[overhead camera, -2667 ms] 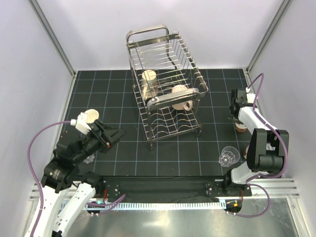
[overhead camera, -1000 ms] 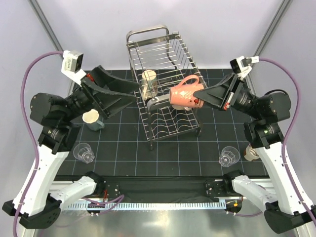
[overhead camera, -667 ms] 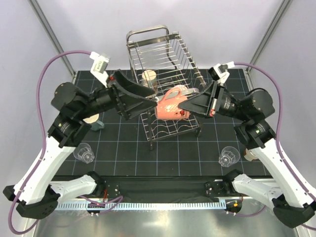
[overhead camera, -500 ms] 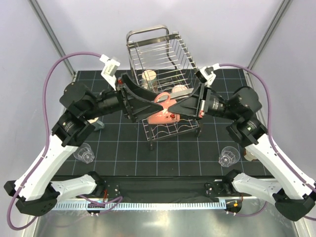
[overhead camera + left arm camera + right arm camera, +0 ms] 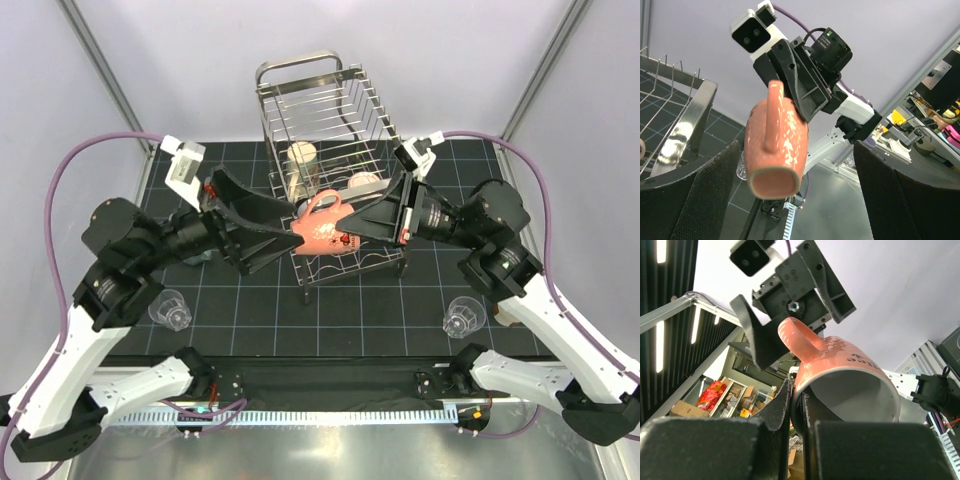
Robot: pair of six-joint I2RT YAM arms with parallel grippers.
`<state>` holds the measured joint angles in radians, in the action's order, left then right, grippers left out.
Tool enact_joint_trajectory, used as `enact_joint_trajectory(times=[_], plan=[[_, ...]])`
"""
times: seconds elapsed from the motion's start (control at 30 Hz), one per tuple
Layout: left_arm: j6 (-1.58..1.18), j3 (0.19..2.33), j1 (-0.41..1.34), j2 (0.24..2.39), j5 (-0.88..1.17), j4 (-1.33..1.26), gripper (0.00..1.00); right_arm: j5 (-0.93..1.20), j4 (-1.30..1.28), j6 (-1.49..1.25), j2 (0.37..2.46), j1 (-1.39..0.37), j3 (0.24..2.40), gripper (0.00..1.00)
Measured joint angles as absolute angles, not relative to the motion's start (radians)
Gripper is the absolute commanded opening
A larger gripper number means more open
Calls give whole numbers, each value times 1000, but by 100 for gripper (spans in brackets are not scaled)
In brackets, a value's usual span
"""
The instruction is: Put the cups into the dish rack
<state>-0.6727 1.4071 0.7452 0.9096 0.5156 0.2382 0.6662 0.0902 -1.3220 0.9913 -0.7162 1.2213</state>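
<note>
Right gripper (image 5: 347, 237) is clamped on the rim of the salmon pink mug (image 5: 322, 225), one finger inside the mouth and one outside; the right wrist view shows the pinch clearly. The mug is up in the air, on its side, in front of the near end of the dish rack (image 5: 297, 68) and well above the black surface (image 5: 250, 320). Its handle is up, its mouth faces the right arm and its base faces the left arm.

Left gripper (image 5: 288, 224) is spread wide. In the left wrist view its pads sit either side of the mug and apart from it, so nothing is held on that side.

My read on handling: glazed ceramic, so rigid, slick and breakable if dropped from this height. It's also fairly heavy for a thin rim pinch, so it may swing. I judge the best hold for the left to be across the barrel near the base, clear of the handle and of the right fingers (image 5: 775, 412).

A cream mug (image 5: 302, 160) and another mug (image 5: 365, 182) already sit in the rack. Two glass tumblers (image 5: 170, 310) (image 5: 465, 318) wait on the surface.
</note>
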Motion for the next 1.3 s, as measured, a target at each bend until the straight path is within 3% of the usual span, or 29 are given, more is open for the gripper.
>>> enact_joint_trajectory(times=[0.77, 1.03, 1.3], plan=[[-699, 1367, 785, 927, 481, 221, 82, 554, 215, -1340, 1004, -794, 1239, 4], [-711, 1349, 792, 922, 471, 194, 84, 526, 247, -1341, 1006, -814, 1224, 4], [-759, 1250, 799, 884, 402, 82, 86, 429, 403, -1369, 988, -876, 1073, 4]])
